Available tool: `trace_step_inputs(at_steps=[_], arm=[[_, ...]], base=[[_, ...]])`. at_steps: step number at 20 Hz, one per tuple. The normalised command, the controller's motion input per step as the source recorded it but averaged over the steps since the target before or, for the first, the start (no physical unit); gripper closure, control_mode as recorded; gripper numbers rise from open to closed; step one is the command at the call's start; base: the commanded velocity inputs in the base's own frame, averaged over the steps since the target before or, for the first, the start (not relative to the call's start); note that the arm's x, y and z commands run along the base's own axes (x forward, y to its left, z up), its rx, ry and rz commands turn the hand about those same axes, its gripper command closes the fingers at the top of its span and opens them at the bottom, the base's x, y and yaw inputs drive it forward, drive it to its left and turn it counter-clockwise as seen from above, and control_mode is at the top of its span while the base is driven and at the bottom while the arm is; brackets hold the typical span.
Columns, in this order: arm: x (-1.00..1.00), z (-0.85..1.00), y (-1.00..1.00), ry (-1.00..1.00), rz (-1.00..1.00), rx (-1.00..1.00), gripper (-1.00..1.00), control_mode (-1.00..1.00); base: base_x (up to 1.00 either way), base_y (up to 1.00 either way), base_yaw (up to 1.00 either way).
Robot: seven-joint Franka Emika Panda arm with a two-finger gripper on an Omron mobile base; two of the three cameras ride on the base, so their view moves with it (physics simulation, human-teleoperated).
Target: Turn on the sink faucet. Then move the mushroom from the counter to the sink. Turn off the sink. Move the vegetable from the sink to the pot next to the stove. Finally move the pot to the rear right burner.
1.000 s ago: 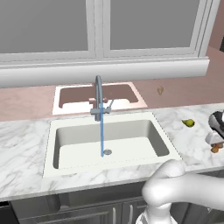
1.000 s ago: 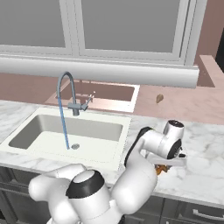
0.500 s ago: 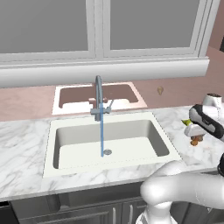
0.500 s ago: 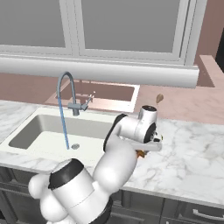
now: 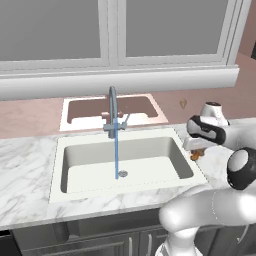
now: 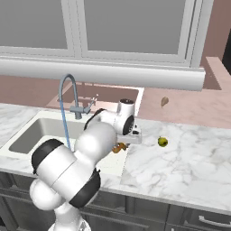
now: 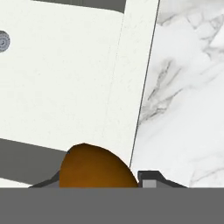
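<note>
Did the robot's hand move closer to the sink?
Yes. The gripper, carrying the mushroom, has swung left from the far counter to the sink rim.

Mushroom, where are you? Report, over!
Gripper shut on mushroom, over the sink's right rim. Faucet running. Nothing in the way.
</note>
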Motion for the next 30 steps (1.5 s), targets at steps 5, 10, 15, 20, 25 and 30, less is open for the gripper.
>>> trace_step_inputs(at_steps=[5, 10, 15, 20, 25, 30], arm=[[0.53, 0.0, 0.73, 0.0, 0.01, 0.0, 1.0, -1.0], [0.43, 0.0, 0.59, 0.0, 0.02, 0.0, 1.0, -1.0], [0.28, -0.13, 0.39, 0.0, 0.02, 0.0, 1.0, -1.0], [0.24, -0.2, 0.31, 0.0, 0.02, 0.0, 1.0, -1.0], [0.24, -0.2, 0.32, 0.0, 0.02, 0.0, 1.0, -1.0], [0.19, -0.24, 0.27, 0.0, 0.02, 0.0, 1.0, -1.0]], base=[[0.0, 0.0, 0.0], [0.0, 0.0, 0.0], [0.0, 0.0, 0.0], [0.0, 0.0, 0.0], [0.0, 0.0, 0.0], [0.0, 0.0, 0.0]])
